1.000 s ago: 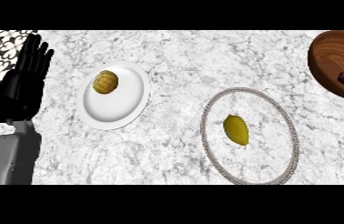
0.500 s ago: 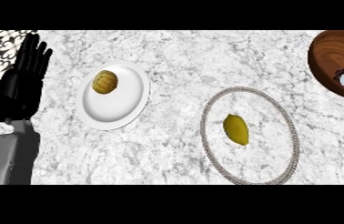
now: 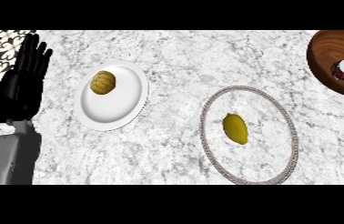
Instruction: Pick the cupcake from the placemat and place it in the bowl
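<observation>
A brown wooden bowl (image 3: 324,59) sits at the far right edge, cut off by the frame. Inside it, right at the edge, shows a small pale and dark thing (image 3: 338,68), too cropped to name. The round placemat (image 3: 269,114) with a braided rim lies right of centre. On it rests a yellow lemon-shaped item (image 3: 235,128). My left hand (image 3: 23,84) stands open at the left edge, fingers pointing up, resting and touching nothing. My right hand is out of view.
A white plate (image 3: 114,114) lies left of centre with a golden-brown bun (image 3: 103,82) on its far part. A patterned surface shows in the top left corner, behind the left hand. Marble counter runs between the plate and the placemat.
A pale bit now shows inside the bowl at the right edge, where one second ago only something dark showed. The left hand, plate and placemat have not moved.
</observation>
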You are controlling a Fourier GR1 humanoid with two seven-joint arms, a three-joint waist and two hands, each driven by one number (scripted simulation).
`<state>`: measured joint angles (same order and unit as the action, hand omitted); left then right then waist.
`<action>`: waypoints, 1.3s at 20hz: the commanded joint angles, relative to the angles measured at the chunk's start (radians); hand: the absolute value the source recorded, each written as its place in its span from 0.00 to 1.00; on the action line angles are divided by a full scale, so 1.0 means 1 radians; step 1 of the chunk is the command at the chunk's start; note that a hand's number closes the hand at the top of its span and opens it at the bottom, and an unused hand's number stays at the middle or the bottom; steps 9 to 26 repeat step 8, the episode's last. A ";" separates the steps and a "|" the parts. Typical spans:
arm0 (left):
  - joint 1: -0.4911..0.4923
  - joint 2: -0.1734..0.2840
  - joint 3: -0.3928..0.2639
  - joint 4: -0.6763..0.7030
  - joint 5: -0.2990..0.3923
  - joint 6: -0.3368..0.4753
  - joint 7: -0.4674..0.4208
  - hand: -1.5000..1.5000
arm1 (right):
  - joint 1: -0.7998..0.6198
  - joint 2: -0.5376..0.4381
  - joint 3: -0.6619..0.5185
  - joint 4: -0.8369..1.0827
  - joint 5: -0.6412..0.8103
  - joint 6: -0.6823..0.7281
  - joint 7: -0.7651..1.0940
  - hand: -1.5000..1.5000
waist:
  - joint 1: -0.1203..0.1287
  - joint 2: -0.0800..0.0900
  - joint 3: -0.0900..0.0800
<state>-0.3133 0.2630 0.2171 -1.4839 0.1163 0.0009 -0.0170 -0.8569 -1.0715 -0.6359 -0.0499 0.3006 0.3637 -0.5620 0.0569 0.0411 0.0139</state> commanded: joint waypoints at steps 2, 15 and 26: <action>0.010 0.000 0.000 -0.015 0.004 -0.004 0.001 0.50 | 0.070 -0.056 -0.050 0.010 -0.049 0.064 -0.029 0.00 | -0.006 0.001 0.006; 0.029 0.014 0.019 -0.010 0.010 -0.008 0.000 0.50 | 0.128 -0.102 -0.069 0.007 -0.069 0.161 -0.048 0.00 | -0.007 0.001 0.007; 0.029 0.014 0.019 -0.010 0.010 -0.008 0.000 0.50 | 0.128 -0.102 -0.069 0.007 -0.069 0.161 -0.048 0.00 | -0.007 0.001 0.007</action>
